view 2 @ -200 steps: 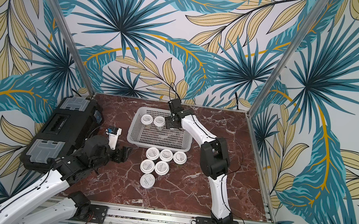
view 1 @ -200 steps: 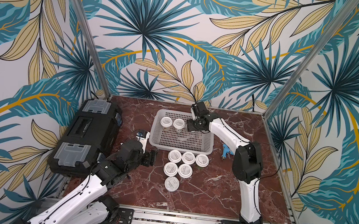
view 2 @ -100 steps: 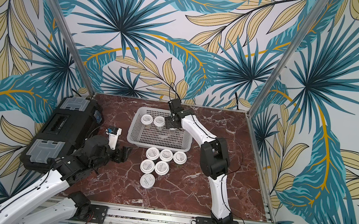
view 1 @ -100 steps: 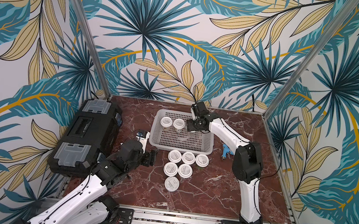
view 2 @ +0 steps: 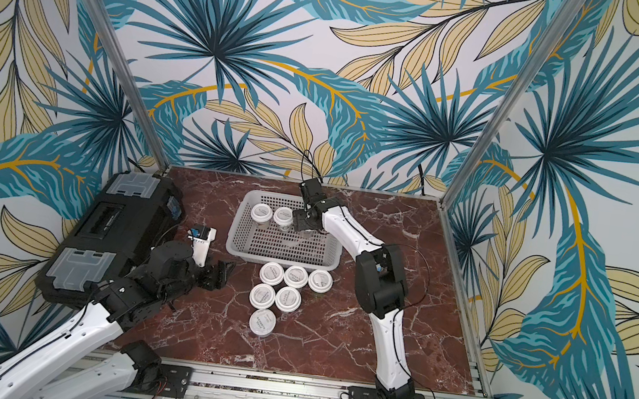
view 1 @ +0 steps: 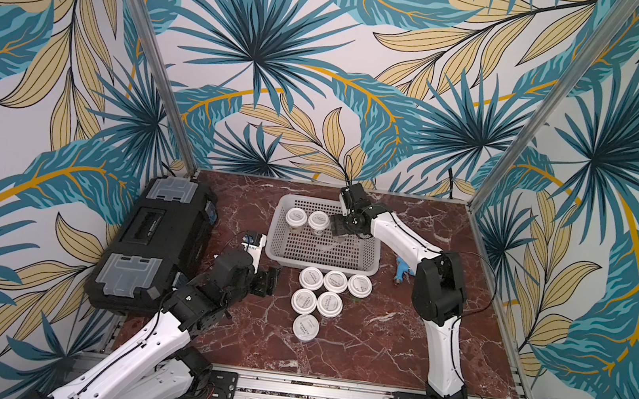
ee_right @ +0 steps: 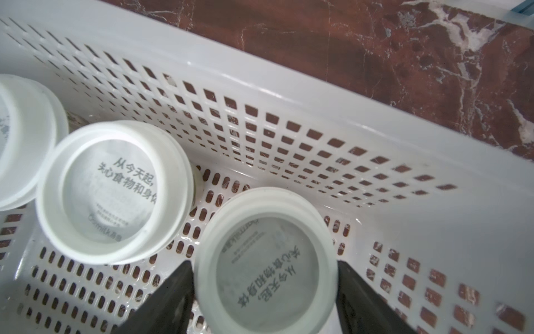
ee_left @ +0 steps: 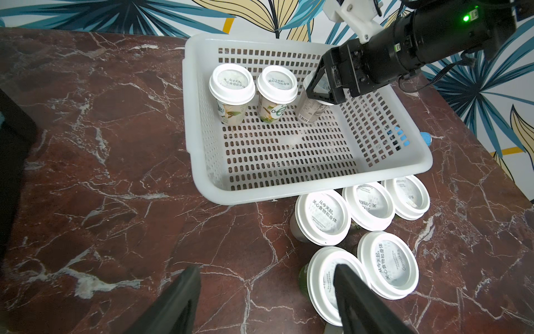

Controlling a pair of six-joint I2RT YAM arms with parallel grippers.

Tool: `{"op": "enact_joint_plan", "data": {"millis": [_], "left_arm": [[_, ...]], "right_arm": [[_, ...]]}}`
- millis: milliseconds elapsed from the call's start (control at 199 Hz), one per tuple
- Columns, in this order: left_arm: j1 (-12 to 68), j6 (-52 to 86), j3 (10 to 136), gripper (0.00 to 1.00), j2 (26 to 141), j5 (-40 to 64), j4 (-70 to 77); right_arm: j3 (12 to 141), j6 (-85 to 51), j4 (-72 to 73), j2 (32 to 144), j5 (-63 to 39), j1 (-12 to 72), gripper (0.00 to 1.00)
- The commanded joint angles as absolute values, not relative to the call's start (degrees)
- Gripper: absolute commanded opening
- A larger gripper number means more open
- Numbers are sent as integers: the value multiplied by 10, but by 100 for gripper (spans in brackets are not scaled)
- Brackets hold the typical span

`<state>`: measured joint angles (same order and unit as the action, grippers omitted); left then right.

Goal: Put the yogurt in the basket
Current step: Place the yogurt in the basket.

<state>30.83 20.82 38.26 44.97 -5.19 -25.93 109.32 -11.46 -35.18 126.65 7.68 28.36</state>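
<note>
White-lidded third yogurt (ee_left: 311, 111) half hidden behind right tool (ee_left: 319, 94)

Glossy plastic basket (ee_left: 289, 193) sits on polished marble table (ee_left: 115, 173).

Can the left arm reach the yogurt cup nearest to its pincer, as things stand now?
Probably yes: the left pincer is open right beside that yogurt cup, and nothing stands between them on the marble table.

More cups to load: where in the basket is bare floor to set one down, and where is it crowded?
Free: basket floor between the yogurts and the near rim. Crowded: the far wall, three yogurts, one inside the right claw.
</note>
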Motion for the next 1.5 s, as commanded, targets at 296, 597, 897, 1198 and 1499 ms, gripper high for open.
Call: {"op": "enact_joint_plan", "data": {"millis": [296, 597, 897, 1198, 1499], "left_arm": [[304, 200, 384, 77, 446, -57, -264], [304, 200, 389, 77, 459, -55, -257], [305, 199, 393, 77, 462, -54, -257], [305, 200, 388, 77, 461, -55, -256], [304, 199, 388, 77, 463, -54, -253]], "right_arm": [[990, -107, -342, 1145, 67, 280, 81], [926, -94, -334, 1130, 29, 275, 68], [924, -88, -320, 1167, 13, 273, 61], [950, -84, -309, 1207, 17, 269, 61], [976, -82, -307, 1243, 13, 270, 61]]}}
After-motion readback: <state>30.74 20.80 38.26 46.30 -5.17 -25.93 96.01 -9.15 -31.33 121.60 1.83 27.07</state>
